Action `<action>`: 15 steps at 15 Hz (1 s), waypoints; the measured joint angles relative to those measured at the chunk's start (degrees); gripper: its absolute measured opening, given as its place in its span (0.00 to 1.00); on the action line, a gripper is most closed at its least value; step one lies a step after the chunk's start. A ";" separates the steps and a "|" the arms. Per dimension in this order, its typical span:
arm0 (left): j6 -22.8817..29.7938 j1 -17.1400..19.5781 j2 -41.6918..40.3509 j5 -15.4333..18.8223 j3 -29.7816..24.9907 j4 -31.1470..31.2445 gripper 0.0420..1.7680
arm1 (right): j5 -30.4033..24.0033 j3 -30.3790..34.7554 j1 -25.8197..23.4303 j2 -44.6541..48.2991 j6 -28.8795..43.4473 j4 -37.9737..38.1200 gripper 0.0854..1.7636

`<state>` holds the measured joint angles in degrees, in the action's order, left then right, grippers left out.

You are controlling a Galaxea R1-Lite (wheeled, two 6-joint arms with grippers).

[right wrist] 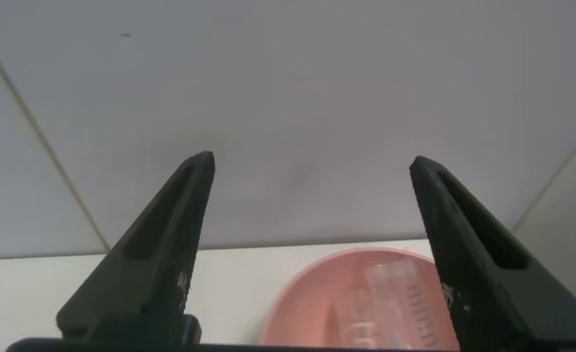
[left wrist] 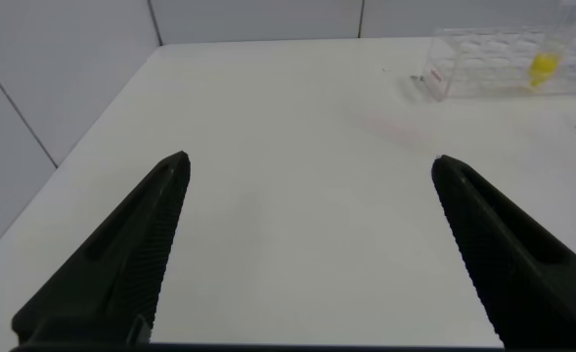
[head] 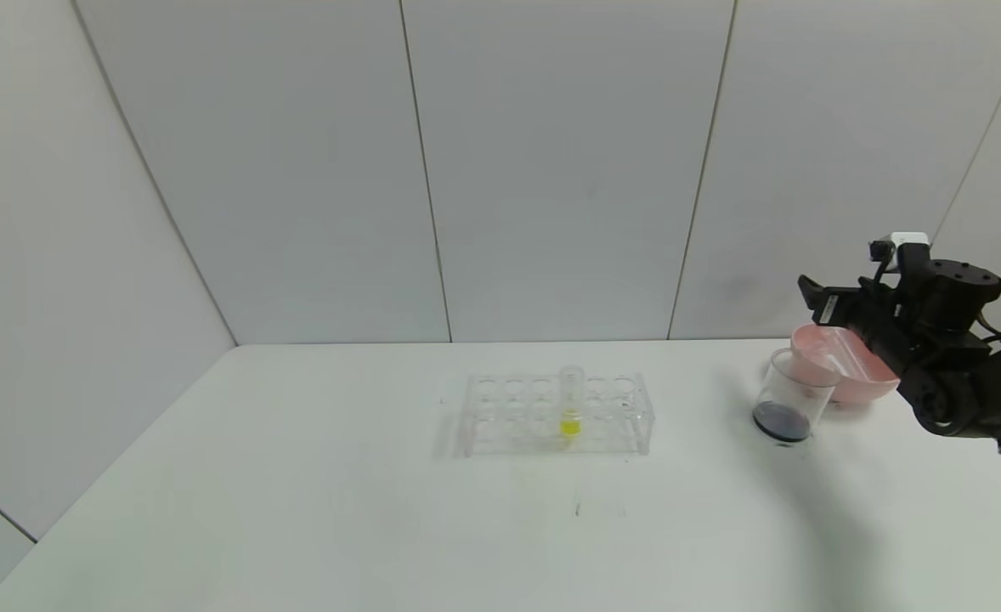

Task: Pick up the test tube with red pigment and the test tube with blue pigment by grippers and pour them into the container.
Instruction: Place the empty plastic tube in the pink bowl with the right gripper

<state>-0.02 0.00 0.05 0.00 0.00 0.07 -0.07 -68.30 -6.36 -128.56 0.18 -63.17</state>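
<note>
I see my right gripper (right wrist: 312, 235) up above the pink bowl (head: 849, 387), with its fingers spread wide and nothing between them. An empty clear tube (head: 845, 355) lies in that bowl. The container (head: 788, 399) stands just beside the bowl and touches its front edge. It has a dark pool at the bottom, so I think the red and blue are already poured in. I see no red tube or blue tube anywhere else.

What could go wrong? My arm hangs very close to the container. If I swing it down or sideways, I could knock the container over and spill the dark liquid on the table (head: 296, 476).

The head view shows the container and the rack (head: 556, 414) with a yellow tube (head: 570, 404), well apart from the bowl. The right wrist view shows the bowl with the clear tube in it, the wall and my right gripper's fingers. Only the left wrist view shows my left gripper (left wrist: 312, 254), also spread wide and empty, well apart from the bowl, past the rack.
</note>
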 joint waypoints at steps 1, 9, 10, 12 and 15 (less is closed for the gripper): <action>0.02 0.00 0.00 0.00 0.00 0.02 1.00 | 0.89 0.37 2.18 0.69 -0.02 0.06 0.82; 0.02 0.00 0.00 0.02 0.00 0.02 1.00 | 2.94 9.07 11.95 13.15 -0.07 0.49 0.91; 0.02 -0.02 0.00 0.00 0.00 0.02 1.00 | 2.34 11.61 12.09 16.26 0.11 0.30 0.92; 0.02 0.00 0.00 0.00 0.00 0.00 1.00 | 0.69 17.15 12.23 23.27 0.71 0.20 0.93; 0.02 0.00 0.00 0.00 0.00 0.02 1.00 | -0.20 26.71 13.39 36.52 0.99 0.13 0.94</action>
<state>0.00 0.00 0.05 0.00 0.00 0.10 -0.27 -41.59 7.02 -92.04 1.17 -63.04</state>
